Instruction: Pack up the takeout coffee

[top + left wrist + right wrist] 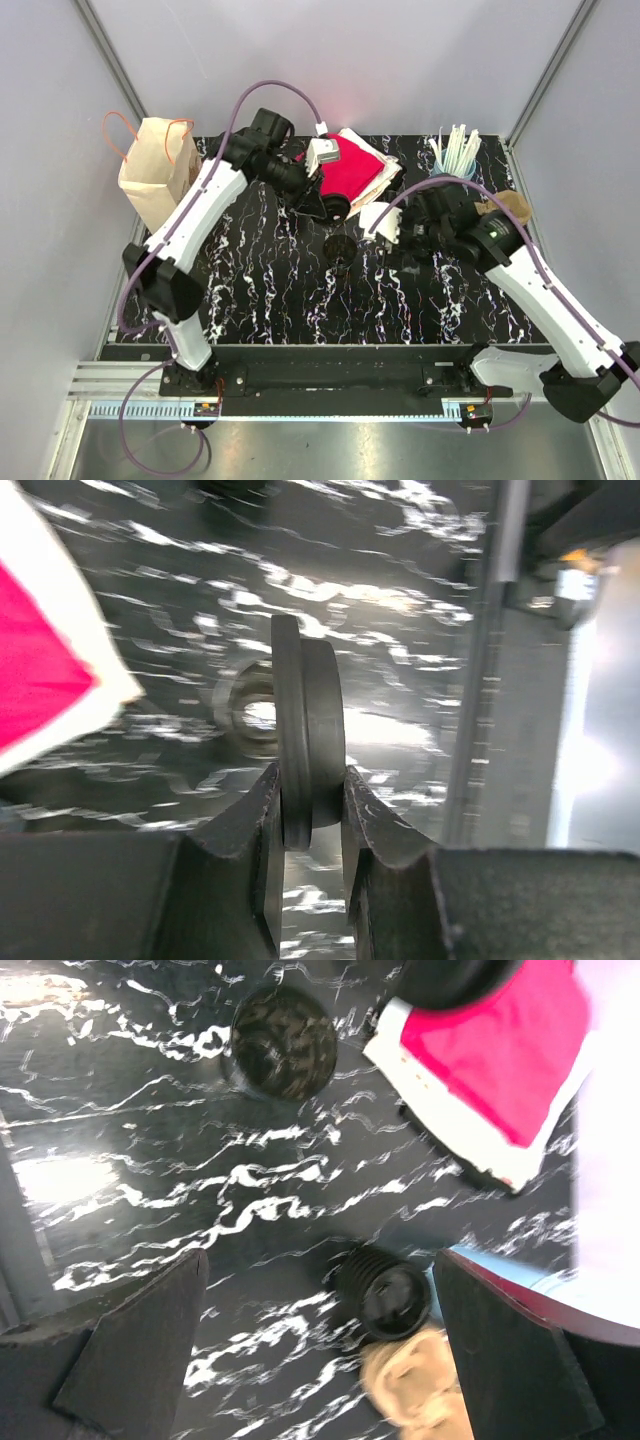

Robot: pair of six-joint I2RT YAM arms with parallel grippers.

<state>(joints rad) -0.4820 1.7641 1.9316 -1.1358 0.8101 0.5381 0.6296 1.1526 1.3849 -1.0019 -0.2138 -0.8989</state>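
Black, white-veined tabletop (260, 290), glossy, fills the middle of the top ext. view. At the far-left corner stands a brown paper bag (155, 170) w/ orange loop handles, beside the left arm. A stack of square napkins (352, 165), magenta over white, lies at far centre. Just beside the stack's near edge, the left gripper (330, 207) is clamped on a black round lid (338, 210). A black cylindrical cup (340, 250) stands upright near centre, just nearer than the lid and apart from it. To the cup's right is the right gripper (395, 240). A white object (380, 222) shows by its tip; identity unclear. Pale straws (455, 150) fan out of a pale-blue holder (452, 178) at far right, w/ a tan item (505, 207) near it.

Left wrist view: both fingers (262, 810) pinch the lid edge-on. The disc is vertical, matte, w/ a stepped rim, and the jaws are closed to lid thickness. The cup mouth is blurred behind it.

Right wrist view: the dark wedge-shaped fingers (140, 1350) are spread wide, w/ a black ribbed item and part of the tan item showing between them. The cup is seen from above at upper centre, mouth open. A second black round ribbed item (385, 1295) lies nearer, right by the crumpled tan item.
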